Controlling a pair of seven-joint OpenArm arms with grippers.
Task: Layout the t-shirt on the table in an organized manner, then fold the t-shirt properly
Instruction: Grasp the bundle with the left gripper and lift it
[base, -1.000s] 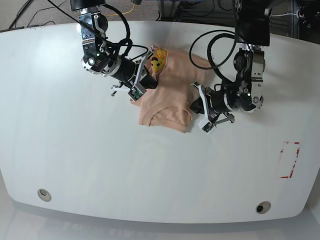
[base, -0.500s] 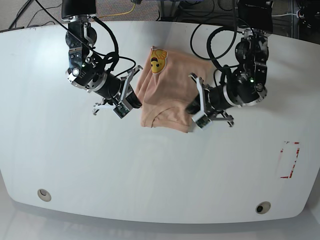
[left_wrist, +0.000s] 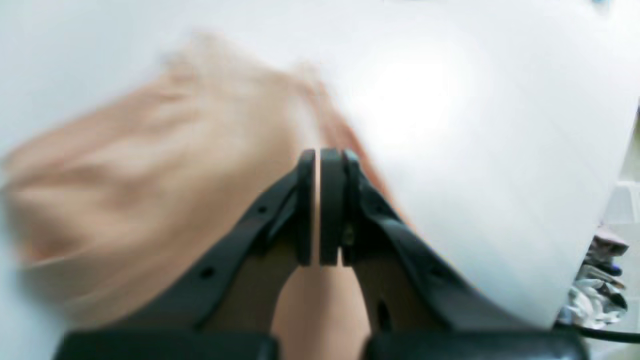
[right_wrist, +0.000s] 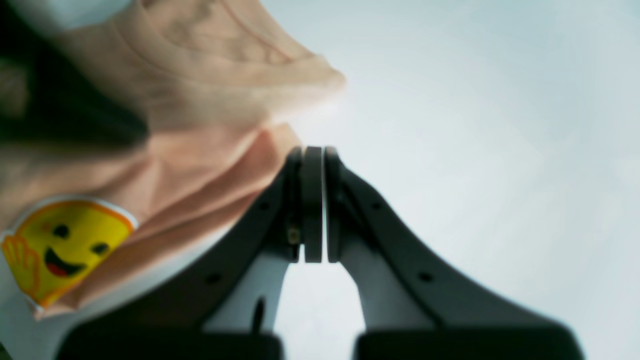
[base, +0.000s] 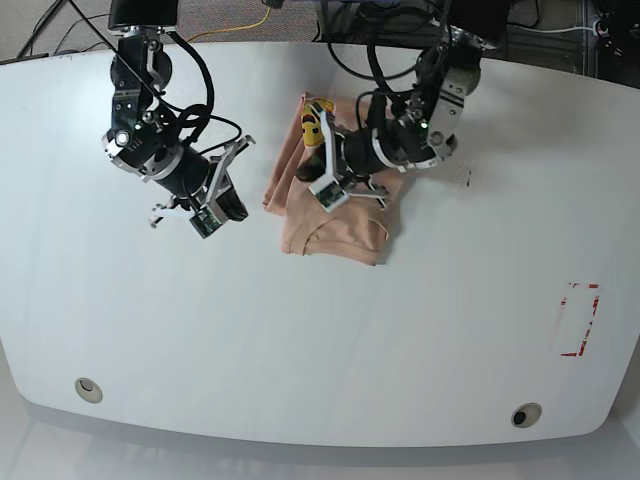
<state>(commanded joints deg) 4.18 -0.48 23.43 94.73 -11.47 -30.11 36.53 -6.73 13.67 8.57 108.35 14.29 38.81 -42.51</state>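
Probably late folding: compact salmon-pink cotton t-shirt (base: 335, 232) needs edge tidying next. Left end effector (left_wrist: 325, 153) over it, right end effector (right_wrist: 314, 150) beside; both closed, empty.

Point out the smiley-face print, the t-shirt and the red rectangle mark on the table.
Smiley-face print (right_wrist: 75, 245), right wrist view: its yellow face.
T-shirt (base: 335, 237), base view: its lower part.
Red rectangle mark (base: 584, 346), base view: its right side.

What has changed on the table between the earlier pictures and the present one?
The left gripper moved inward across the shirt; the right gripper moved outward, off the shirt's side. No new hold is clear. The shirt stayed folded in nearly the same place.
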